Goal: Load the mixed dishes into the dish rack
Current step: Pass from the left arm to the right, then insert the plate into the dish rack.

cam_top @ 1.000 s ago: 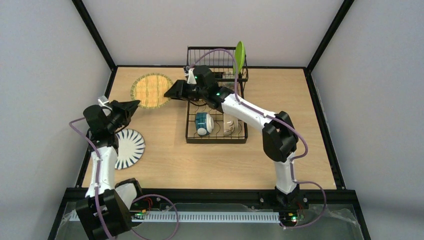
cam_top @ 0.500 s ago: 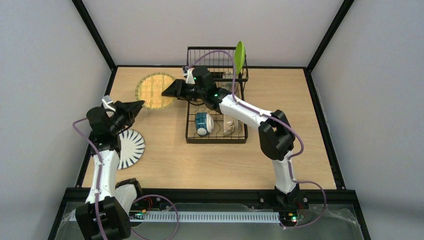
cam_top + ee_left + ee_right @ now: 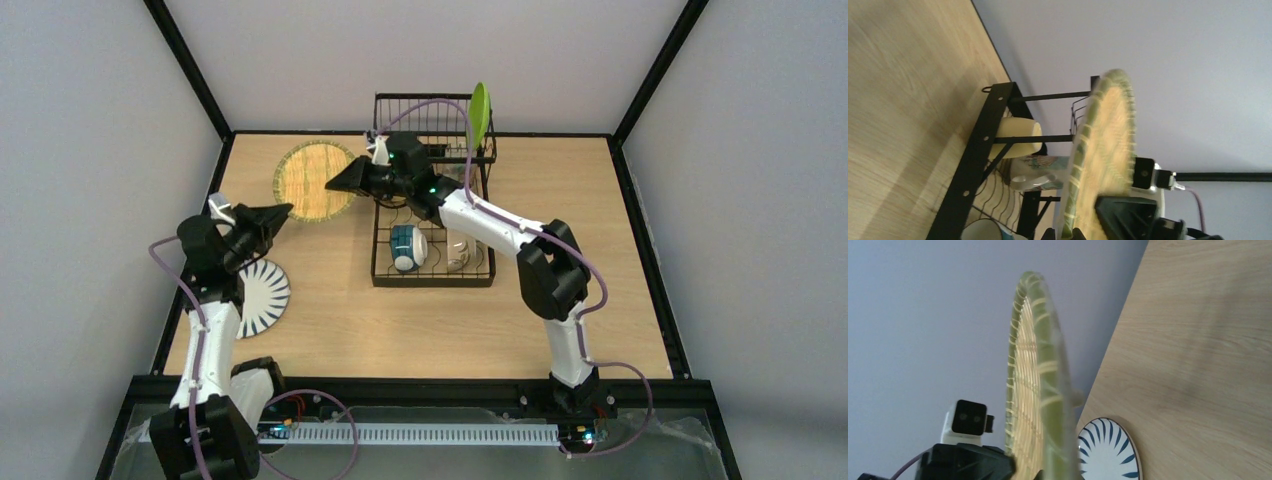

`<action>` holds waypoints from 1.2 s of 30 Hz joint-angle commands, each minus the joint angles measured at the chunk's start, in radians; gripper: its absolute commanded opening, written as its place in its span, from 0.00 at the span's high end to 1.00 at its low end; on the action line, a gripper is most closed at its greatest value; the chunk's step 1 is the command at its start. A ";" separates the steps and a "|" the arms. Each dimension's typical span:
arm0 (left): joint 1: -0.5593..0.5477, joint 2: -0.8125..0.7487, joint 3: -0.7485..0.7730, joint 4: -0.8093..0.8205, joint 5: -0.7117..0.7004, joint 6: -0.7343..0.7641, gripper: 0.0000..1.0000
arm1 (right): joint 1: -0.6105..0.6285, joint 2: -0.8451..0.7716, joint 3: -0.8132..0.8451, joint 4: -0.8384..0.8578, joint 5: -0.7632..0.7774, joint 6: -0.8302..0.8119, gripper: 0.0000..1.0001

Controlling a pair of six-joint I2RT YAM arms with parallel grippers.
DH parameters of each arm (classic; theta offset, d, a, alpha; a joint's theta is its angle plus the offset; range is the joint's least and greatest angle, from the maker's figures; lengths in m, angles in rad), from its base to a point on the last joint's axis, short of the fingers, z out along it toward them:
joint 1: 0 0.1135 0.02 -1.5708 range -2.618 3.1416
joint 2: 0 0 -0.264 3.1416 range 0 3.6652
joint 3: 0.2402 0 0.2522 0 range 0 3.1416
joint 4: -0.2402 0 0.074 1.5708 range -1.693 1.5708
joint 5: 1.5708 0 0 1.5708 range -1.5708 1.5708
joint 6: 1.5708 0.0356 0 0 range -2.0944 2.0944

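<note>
The tan woven plate [image 3: 313, 180] hangs in the air, left of the dish rack [image 3: 432, 280]. My left gripper [image 3: 283, 210] is shut on its near left rim, and the rim shows between the left fingertips [image 3: 1078, 234] in the left wrist view. My right gripper [image 3: 332, 186] is shut on the opposite rim; in the right wrist view the plate [image 3: 1035, 390] runs edge-on into its jaws. A lime green plate [image 3: 480, 112] stands in the rack's tall end. A blue bowl [image 3: 405, 247] and a second bowl [image 3: 458, 250] lie in the base. The pale yellow mug [image 3: 1018, 137] sits inside the rack. The striped plate [image 3: 262, 295] lies flat on the table.
The table [image 3: 580, 230] is bounded by a black frame and grey walls. The striped plate [image 3: 1108, 450] lies directly under my left arm. The right arm reaches across the rack's left side.
The left gripper has carried the woven plate a little to the right, toward the rack. The right gripper's jaws, wide apart before, have closed on the plate's right rim.
</note>
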 commanded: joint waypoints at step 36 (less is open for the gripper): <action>0.024 0.138 0.003 -0.053 -0.007 0.095 0.01 | -0.006 -0.024 0.596 -0.518 0.342 -0.436 1.00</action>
